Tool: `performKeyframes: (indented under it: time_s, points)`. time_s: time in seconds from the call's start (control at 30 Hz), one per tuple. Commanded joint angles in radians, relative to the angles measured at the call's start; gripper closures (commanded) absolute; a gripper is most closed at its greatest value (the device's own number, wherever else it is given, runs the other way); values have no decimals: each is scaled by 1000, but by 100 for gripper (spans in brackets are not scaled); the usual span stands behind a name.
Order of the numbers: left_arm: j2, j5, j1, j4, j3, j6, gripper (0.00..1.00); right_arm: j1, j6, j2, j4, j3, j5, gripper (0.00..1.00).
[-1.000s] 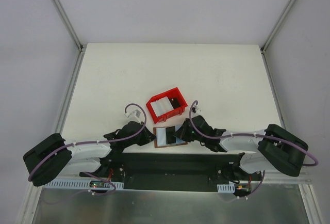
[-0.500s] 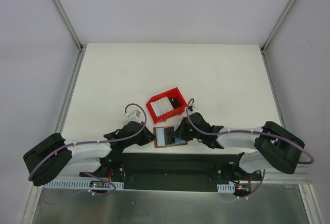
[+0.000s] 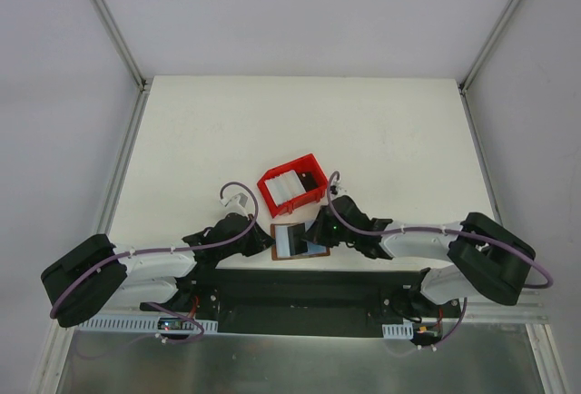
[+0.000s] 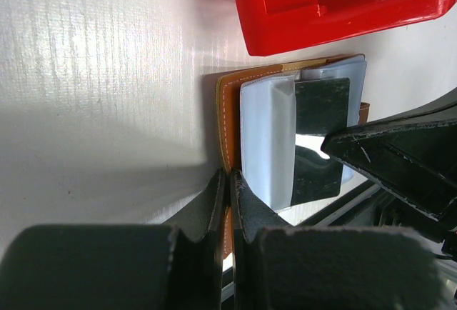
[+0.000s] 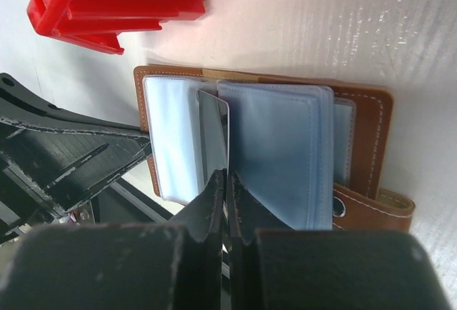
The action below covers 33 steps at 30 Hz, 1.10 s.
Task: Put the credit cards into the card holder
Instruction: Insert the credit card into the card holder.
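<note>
Position: card holder open on counter, near edge, just beside red tray. Jaws of left gripper fully closed on brown cover edge, apparently anchoring holder against sliding. Jaws of right gripper closed on credit card, held edge-on so thin edge meets pale sleeve mouth. Judged step: insertion; card not yet seated.

Lab test cell: white table, aluminium frame rails, plain walls

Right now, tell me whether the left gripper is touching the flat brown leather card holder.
Touching. The left wrist view shows the left gripper shut on the card holder, clamping its brown stitched edge.
</note>
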<state>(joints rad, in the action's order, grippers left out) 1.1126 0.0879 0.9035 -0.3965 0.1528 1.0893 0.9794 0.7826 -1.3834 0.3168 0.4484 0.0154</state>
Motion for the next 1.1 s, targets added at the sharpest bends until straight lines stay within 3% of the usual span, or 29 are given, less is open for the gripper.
performKeyframes:
  time_s: [0.0, 0.27, 0.4, 0.5, 0.6, 1.07]
  points:
    - [36, 32, 6, 157, -32, -37, 100, 21, -23, -61, -56, 36, 46, 99]
    - [15, 33, 5, 163, -39, -32, 100, 77, 1, -129, -54, 110, -9, 96]
    - [12, 35, 6, 165, -41, -32, 100, 73, -23, -36, -128, 82, -106, 83]
    - [18, 35, 6, 165, -35, -35, 100, 73, -57, 29, -183, 87, -147, 66]
    - [21, 32, 6, 160, -32, -42, 100, 73, -75, 32, -182, 95, -138, 58]
    - [13, 29, 6, 148, -39, -49, 100, 116, -82, -175, -133, 233, -26, 61]
